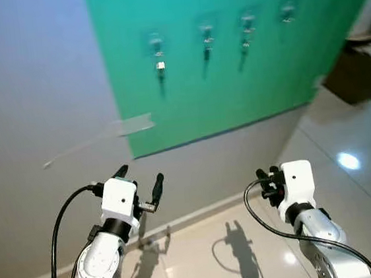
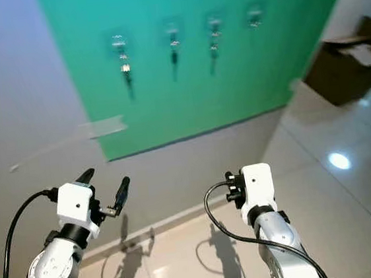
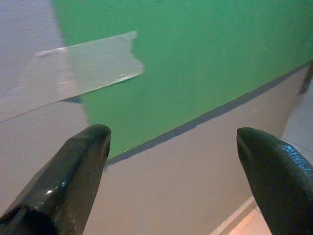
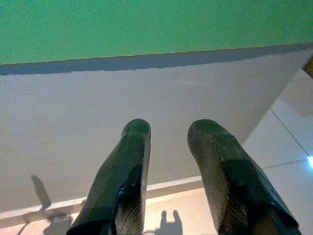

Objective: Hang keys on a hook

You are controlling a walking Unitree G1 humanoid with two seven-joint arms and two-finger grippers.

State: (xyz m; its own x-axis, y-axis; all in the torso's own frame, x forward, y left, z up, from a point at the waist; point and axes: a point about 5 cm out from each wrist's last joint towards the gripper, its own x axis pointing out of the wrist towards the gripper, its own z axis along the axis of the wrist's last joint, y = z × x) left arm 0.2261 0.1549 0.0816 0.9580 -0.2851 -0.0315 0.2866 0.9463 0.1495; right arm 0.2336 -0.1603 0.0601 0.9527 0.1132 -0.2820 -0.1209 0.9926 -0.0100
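Robot is standing before a grey wall w/ a green panel (image 1: 230,61) taped at its corner by a strip of clear tape (image 1: 134,124). Four hooks are sitting in a row high on the panel. The leftmost hook (image 1: 156,44) is carrying smth small & pale dangling under it (image 1: 160,66), prob. keys or a tag, too blurred to say. The next two (image 1: 207,32) (image 1: 247,22) are also showing dark bits hanging below; the far-right hook (image 1: 287,11) is looking bare.

Left gripper (image 1: 139,178) is pointing up at the wall, low, well below the hooks, fingers spread wide & holding nothing; the left wrist view is showing both black fingertips (image 3: 80,161) apart w/ only tape & panel between. Right gripper (image 1: 266,178) is also raised low, fingers a bit apart w/ a narrow gap, nothing between them in the right wrist view (image 4: 168,147).

Judgement: no keys are being carried by either gripper, so either the hang is done (leftmost hook) or the keys are elsewhere; can't tell which. If a hang is coming: approaching square to the panel, raising the arm well up since hooks are sitting high, picking the bare far-right hook, gripping the ring so its loop is staying open toward the hook tip, lowering on, then letting go slowly. A cardboard box (image 1: 357,68) is sitting on the floor at right; keeping clear of it while stepping.
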